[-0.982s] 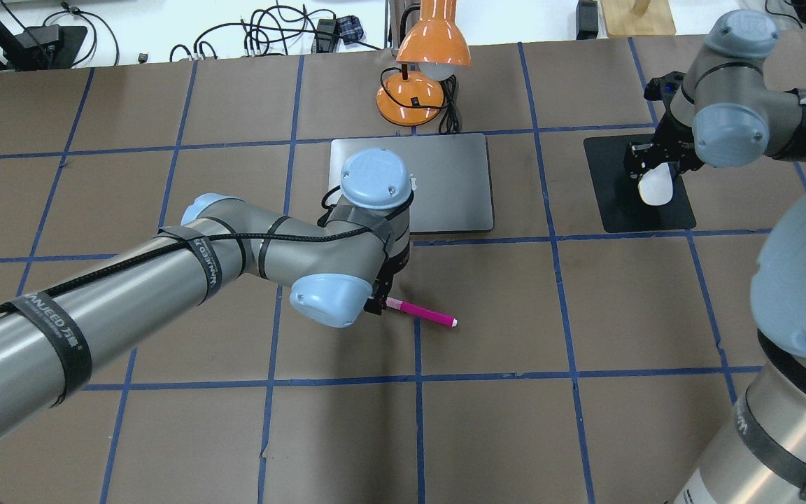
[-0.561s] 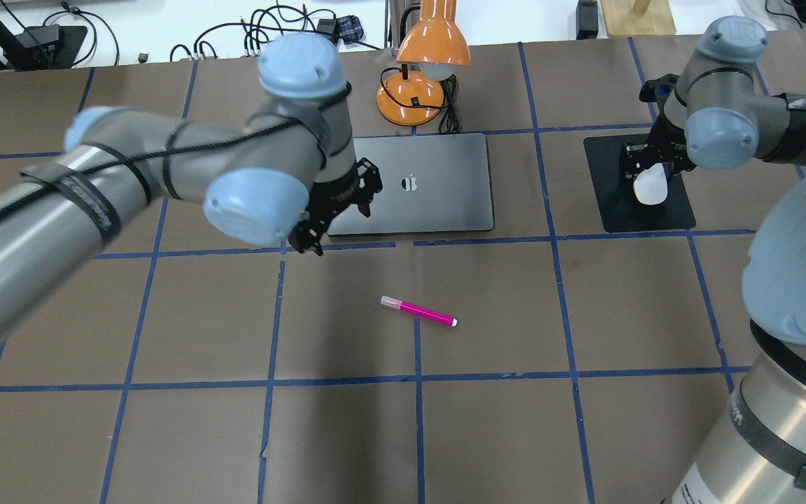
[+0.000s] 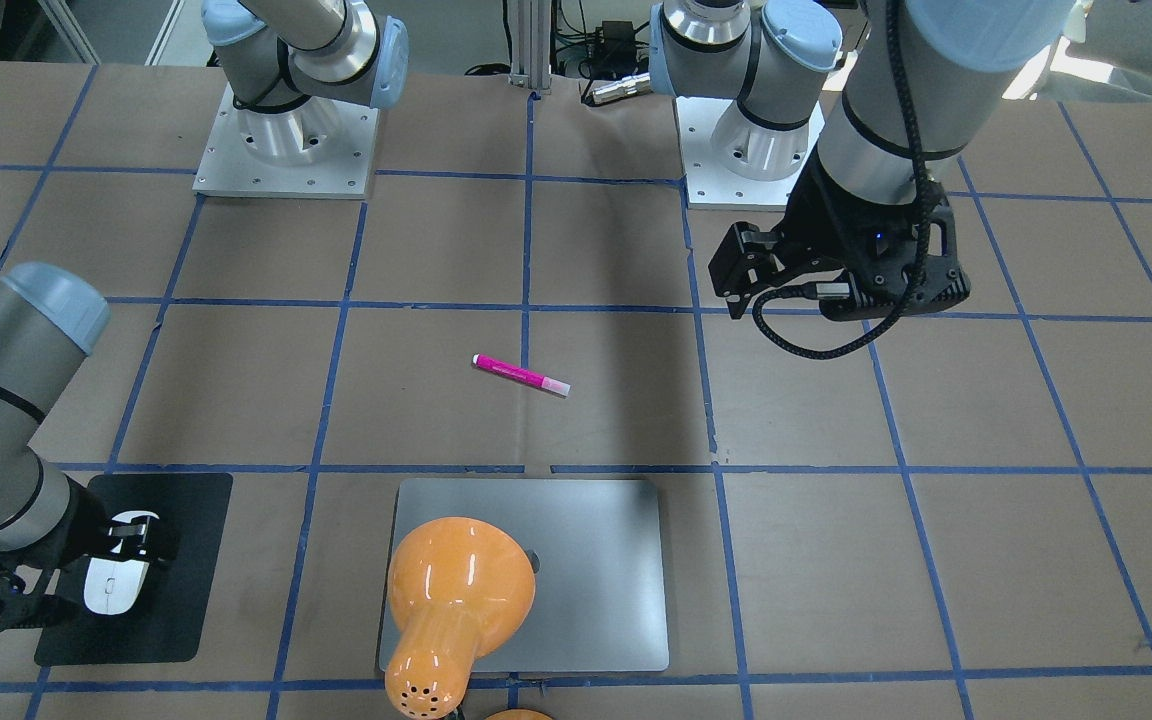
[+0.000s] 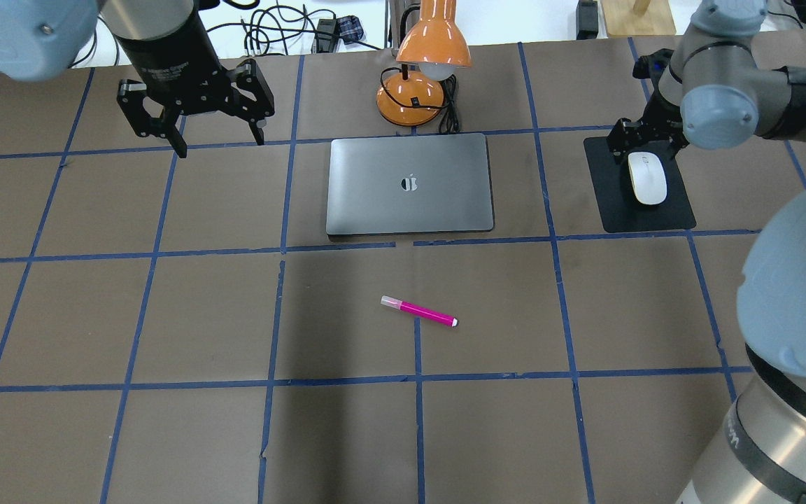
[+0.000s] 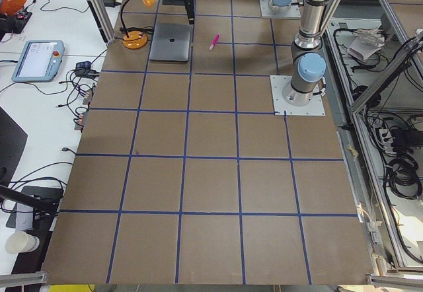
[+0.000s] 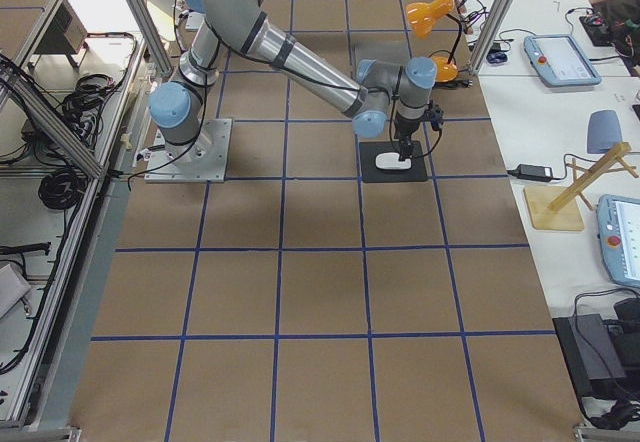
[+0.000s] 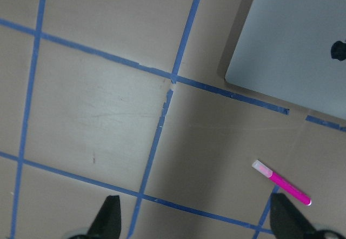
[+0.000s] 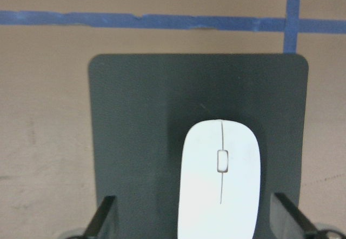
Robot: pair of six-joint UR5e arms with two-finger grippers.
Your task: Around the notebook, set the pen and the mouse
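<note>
The magenta pen (image 4: 418,311) lies loose on the brown table, in front of the silver notebook (image 4: 410,183) and apart from it. To the notebook's right, the white mouse (image 4: 646,178) rests on a black mat (image 4: 613,203). My right gripper (image 8: 195,220) hovers open over the mouse, a finger on either side and not touching it. My left gripper (image 4: 220,143) hangs open and empty high above the table, left of the notebook's far corner. The left wrist view takes in the pen (image 7: 282,183) and a notebook (image 7: 297,39) corner far below.
An orange desk lamp (image 4: 417,77) stands just behind the notebook with its cord beside it; in the front-facing view its shade (image 3: 456,590) covers part of the lid. Blue tape lines grid the brown table. Cables lie along the far edge.
My left gripper has left the pen's end, risen and swung far back to the left; the pen stays put. My right gripper has let go of the mouse and lifted.
</note>
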